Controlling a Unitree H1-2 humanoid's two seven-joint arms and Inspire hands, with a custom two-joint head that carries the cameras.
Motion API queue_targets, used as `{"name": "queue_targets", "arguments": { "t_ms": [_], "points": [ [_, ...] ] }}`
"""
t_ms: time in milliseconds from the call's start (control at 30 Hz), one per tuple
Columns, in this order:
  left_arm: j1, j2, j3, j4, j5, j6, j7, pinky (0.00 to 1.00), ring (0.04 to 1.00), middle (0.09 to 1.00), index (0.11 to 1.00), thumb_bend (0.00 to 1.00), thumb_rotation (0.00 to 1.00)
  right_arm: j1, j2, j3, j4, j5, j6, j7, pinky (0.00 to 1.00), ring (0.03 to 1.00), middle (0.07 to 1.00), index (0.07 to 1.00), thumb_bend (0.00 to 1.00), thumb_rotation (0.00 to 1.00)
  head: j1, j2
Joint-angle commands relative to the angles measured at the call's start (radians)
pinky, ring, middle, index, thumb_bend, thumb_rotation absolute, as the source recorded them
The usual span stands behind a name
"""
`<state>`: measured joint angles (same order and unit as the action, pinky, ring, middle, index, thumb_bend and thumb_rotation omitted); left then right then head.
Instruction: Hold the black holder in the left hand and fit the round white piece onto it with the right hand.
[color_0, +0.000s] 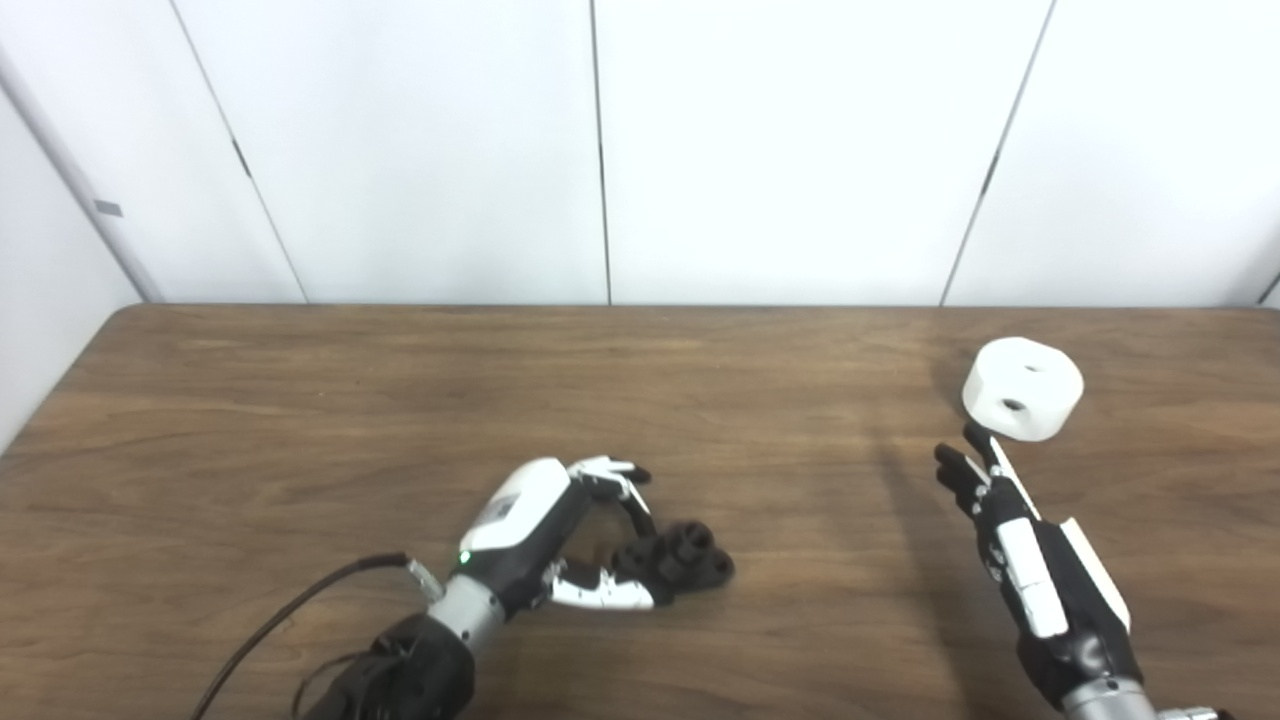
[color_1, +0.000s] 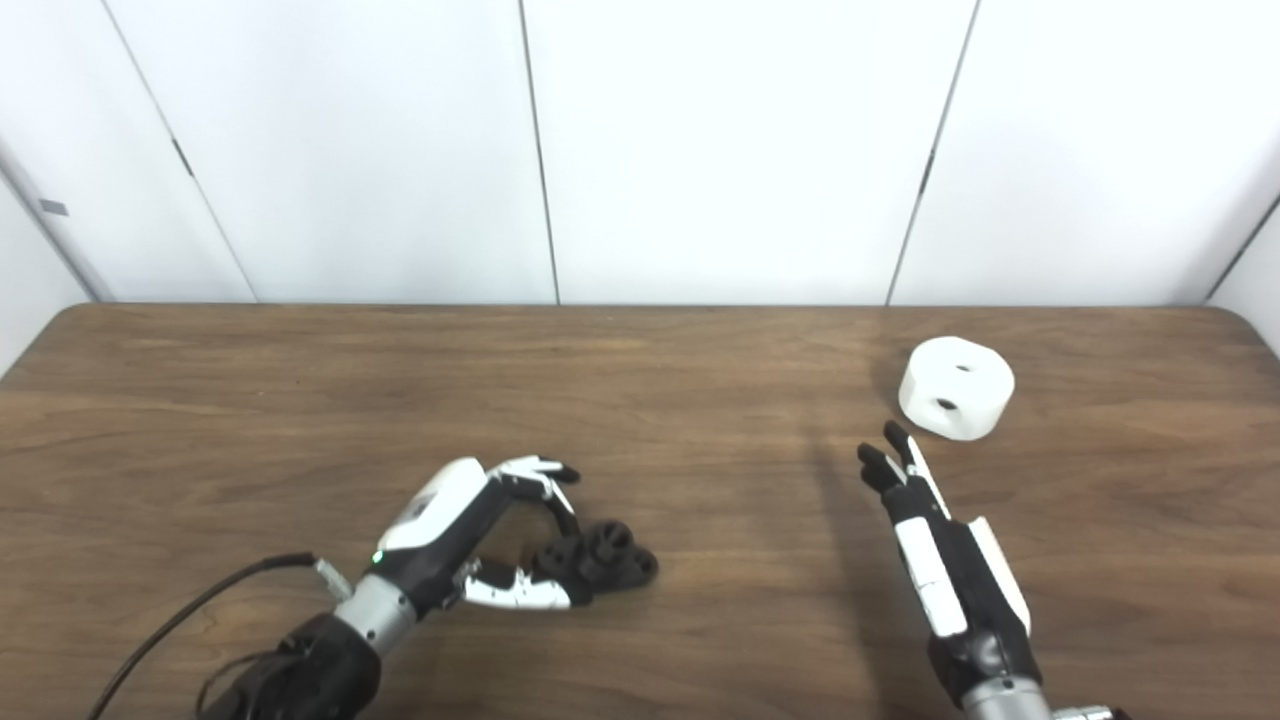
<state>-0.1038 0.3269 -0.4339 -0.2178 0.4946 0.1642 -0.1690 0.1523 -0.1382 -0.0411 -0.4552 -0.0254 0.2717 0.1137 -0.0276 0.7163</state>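
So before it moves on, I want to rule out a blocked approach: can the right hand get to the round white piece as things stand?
Probably yes. The right hand is open, its fingertips just short of the round white piece, and only bare table lies between them. The black holder is well off to the left in the left hand.

One black holder (color_0: 685, 560), one round white piece (color_0: 1022, 388), two hands, one table (color_0: 300, 420).

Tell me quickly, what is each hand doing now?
Left hand: closed around the black holder and moving it; firm grip cannot be told.
Right hand: open, holding nothing.
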Motion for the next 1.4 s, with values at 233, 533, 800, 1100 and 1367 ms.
{"name": "queue_targets", "arguments": {
  "t_ms": [233,533,800,1100,1367],
  "points": [
    [0.103,0.061,-0.045,-0.040,-0.004,0.022,-0.150,0.83,0.930,0.840,0.487,0.52,0.06,-0.027,0.010,0.001,-0.083,-0.015,0.031,-0.018,1.00,0.950,0.942,1.000,0.62,1.00,-0.010,0.021],
    [0.118,0.086,-0.063,-0.050,0.148,0.008,-0.141,0.91,0.933,0.838,0.486,0.52,0.05,-0.023,0.003,-0.008,-0.106,-0.006,0.056,-0.011,1.00,0.954,0.941,1.000,0.64,1.00,-0.010,0.045],
    [0.122,0.076,-0.076,-0.042,0.302,-0.038,-0.119,0.92,0.914,0.821,0.486,0.52,0.05,-0.025,-0.006,-0.013,-0.123,0.009,0.090,-0.005,1.00,0.956,0.943,1.000,0.65,1.00,-0.002,0.059],
    [0.129,0.063,-0.077,-0.040,0.366,-0.060,-0.117,0.92,0.907,0.812,0.486,0.52,0.05,-0.026,-0.012,-0.019,-0.120,0.012,0.087,-0.006,1.00,0.951,0.938,1.000,0.66,1.00,-0.008,0.057],
    [0.134,0.062,-0.066,-0.029,0.357,-0.077,-0.106,0.91,0.901,0.808,0.486,0.52,0.05,-0.032,-0.031,-0.051,-0.117,0.002,0.082,-0.019,1.00,0.973,0.950,1.000,0.58,1.00,-0.071,0.038]
  ]
}}
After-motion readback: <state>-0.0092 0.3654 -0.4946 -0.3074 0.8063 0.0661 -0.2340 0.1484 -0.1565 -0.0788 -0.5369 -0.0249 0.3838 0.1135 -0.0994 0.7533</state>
